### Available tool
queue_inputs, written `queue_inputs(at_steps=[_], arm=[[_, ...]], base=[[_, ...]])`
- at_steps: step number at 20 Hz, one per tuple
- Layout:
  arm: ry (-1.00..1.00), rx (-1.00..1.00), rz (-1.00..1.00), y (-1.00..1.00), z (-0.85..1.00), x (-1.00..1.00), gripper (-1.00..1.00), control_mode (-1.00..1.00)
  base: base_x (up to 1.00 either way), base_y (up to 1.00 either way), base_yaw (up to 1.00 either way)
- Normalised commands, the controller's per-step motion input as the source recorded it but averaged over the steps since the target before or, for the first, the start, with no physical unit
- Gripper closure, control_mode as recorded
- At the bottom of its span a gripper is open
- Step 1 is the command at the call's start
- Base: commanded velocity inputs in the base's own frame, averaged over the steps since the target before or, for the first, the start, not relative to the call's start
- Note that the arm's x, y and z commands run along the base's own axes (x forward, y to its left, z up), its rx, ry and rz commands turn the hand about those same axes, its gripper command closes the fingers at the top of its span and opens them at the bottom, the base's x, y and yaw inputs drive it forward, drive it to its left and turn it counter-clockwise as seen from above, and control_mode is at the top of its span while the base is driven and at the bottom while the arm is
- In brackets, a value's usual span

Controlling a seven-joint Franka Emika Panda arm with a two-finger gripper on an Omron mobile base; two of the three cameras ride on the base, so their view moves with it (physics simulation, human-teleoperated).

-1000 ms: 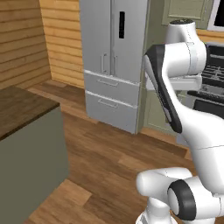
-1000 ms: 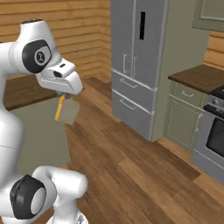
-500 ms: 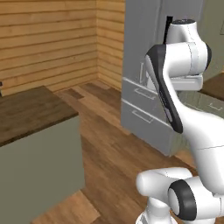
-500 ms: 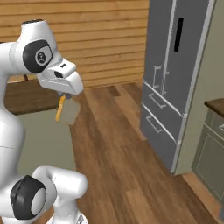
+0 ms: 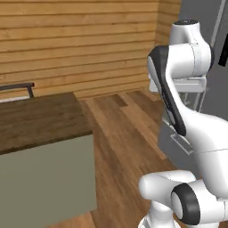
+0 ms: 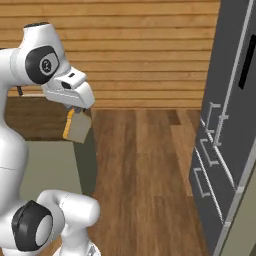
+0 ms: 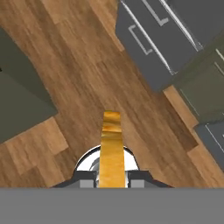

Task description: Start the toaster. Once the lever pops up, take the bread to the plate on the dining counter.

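My gripper (image 6: 75,111) is shut on the bread (image 6: 77,128), a light tan slice that hangs below the hand above the wood floor. The hand view shows the bread (image 7: 111,146) edge-on, standing between the two fingertips of the gripper (image 7: 111,177). To the left lies the dining counter (image 5: 38,120), with a dark-brown wood top on an olive-green base. Its near corner (image 6: 37,117) sits just behind the held slice. The toaster, its lever and the plate are out of view.
A tall grey fridge (image 6: 232,115) with drawer handles stands on the right. Wood-plank walls (image 5: 80,44) close the back. A dark stool back (image 5: 18,87) rises behind the counter. Open wood floor (image 6: 145,170) runs between counter and fridge. Grey-green cabinets (image 7: 205,94) show in the hand view.
The whole picture has swung, so the base has moved: the fridge slid to the right and the dining counter came closer on the left. The bread stays gripped.
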Motion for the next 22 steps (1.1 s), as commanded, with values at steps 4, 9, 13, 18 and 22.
queue_inputs(at_steps=[4, 9, 13, 18, 22], arm=[[0.0, 0.0, 0.0, 0.0, 0.0, 0.0, 1.0, 1.0], [0.0, 0.0, 0.0, 0.0, 0.0, 0.0, 1.0, 1.0], [0.0, 0.0, 0.0, 0.0, 0.0, 0.0, 1.0, 1.0], [0.0, 0.0, 0.0, 0.0, 0.0, 0.0, 1.0, 1.0], [0.0, 0.0, 0.0, 0.0, 0.0, 0.0, 1.0, 1.0]], base=[[0.99, -0.67, 0.52], [1.0, -0.63, 0.49], [1.0, -0.6, 0.35], [1.0, -0.59, 0.29], [1.0, -0.56, 0.3]])
